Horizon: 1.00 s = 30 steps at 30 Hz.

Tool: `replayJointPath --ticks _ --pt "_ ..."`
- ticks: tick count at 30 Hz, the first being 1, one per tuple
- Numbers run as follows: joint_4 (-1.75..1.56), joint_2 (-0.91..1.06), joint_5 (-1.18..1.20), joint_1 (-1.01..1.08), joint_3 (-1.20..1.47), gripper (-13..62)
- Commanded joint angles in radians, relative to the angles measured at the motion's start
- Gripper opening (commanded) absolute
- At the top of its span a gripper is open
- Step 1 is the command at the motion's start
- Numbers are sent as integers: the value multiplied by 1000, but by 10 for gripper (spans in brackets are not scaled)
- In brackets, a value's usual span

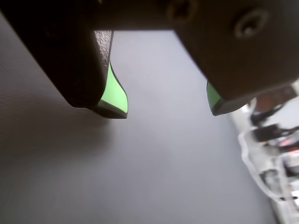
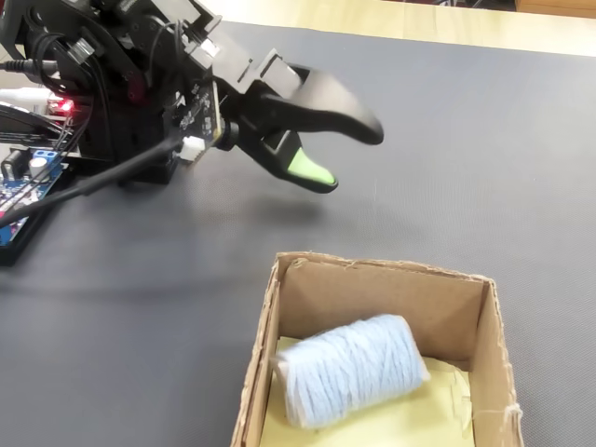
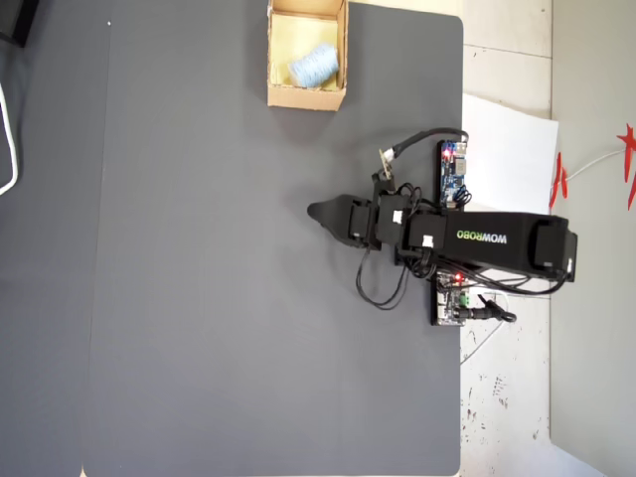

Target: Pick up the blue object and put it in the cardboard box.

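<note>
Dark counter (image 3: 229,298) mostly bare, wide open room around gripper (image 2: 349,154). Jaws apart, green pads showing, holding nothing, above counter. Blue object (image 2: 349,371) lies inside cardboard box (image 2: 480,321) near counter's edge.

Blue object (image 2: 349,369) in cardboard box (image 2: 386,287) (on mat (image 2: 484,168))

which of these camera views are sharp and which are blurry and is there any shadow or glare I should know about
Wrist view: soft throughout; the open gripper looms close, its shadow on the grey mat, washed-out clutter at right. Fixed view: sharp on the blue object inside the cardboard box, soft shadow under the gripper. Overhead view: even light, fine detail small.
</note>
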Motion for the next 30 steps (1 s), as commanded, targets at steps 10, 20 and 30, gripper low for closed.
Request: replayJointPath --ticks 10,20,30 --pt "155 91 15 -12 40 340" --pt "153 89 14 -11 40 340" --pt "153 89 14 -11 40 340"
